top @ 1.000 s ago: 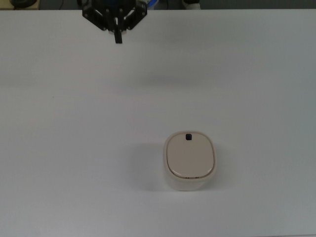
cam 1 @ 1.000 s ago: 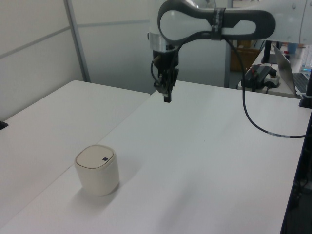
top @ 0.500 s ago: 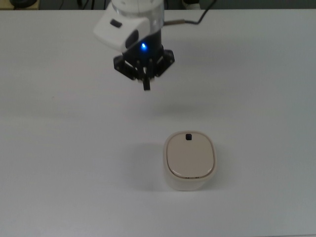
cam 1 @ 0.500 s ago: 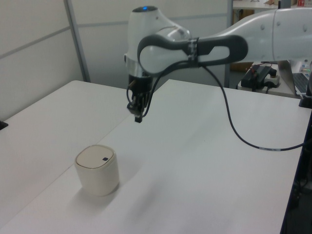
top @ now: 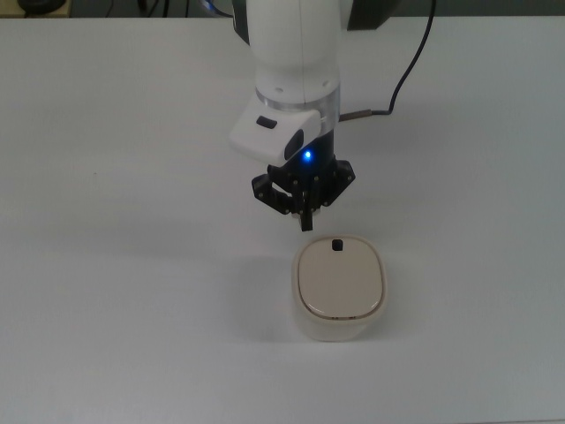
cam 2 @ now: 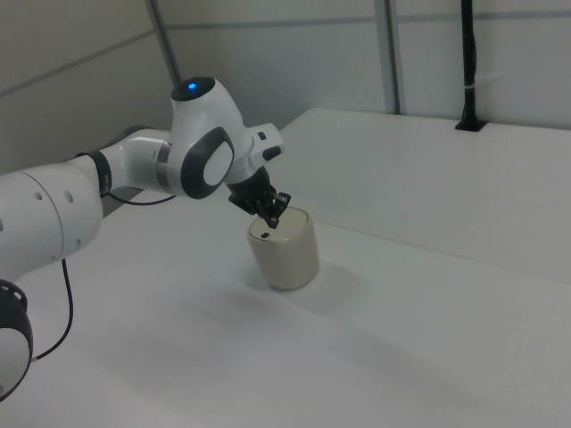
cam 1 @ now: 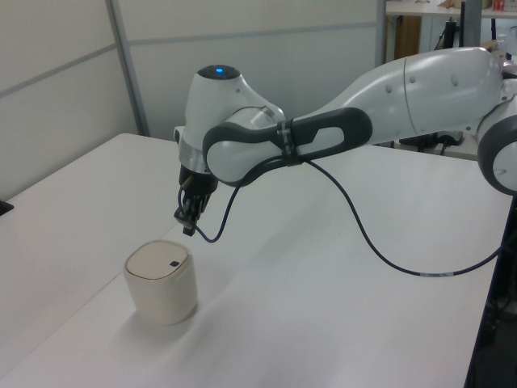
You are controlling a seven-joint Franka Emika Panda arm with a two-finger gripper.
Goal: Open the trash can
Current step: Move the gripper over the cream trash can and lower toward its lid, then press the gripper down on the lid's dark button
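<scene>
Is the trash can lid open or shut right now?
Shut: the beige lid lies flat on the trash can, its black button unpressed.

The white arm [cam 1: 380,105] reaches out low and nearly level, its grey-banded forearm ending in a rounded wrist housing with a blue light glowing on top. From there the hand turns straight down. The black gripper [top: 306,221] hangs below the wrist, pointing at the surface, its two fingers pressed together into one thin dark tip. A black cable [cam 1: 380,250] loops from the wrist back along the arm. In the right view the gripper [cam 2: 270,220] tilts slightly.
</scene>
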